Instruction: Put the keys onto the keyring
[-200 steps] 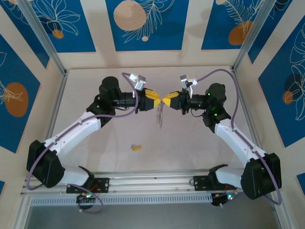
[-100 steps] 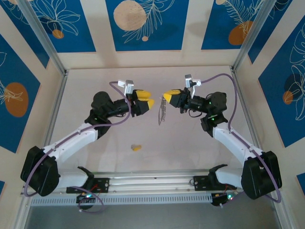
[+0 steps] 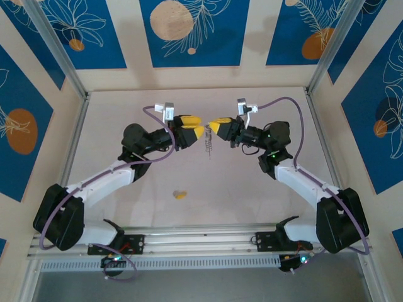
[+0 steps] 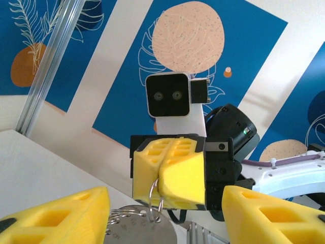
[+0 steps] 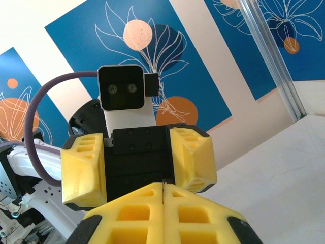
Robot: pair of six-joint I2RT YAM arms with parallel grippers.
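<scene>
Pale table (image 3: 252,189) below: both arms bend inward, wrists raised, facing each other. Right gripper (image 3: 213,126) jaws are closed, pinching the keyring (image 3: 208,145), which dangles beneath. Left gripper (image 3: 199,127) jaws stand apart, empty, just beside. Key (image 3: 180,195) hangs from the ring.

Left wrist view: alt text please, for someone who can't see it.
The right gripper faces the camera, yellow jaws shut on the keyring, which hangs below. The left gripper, jaws open, frames the bottom corners; blue patterned wall behind.
</scene>
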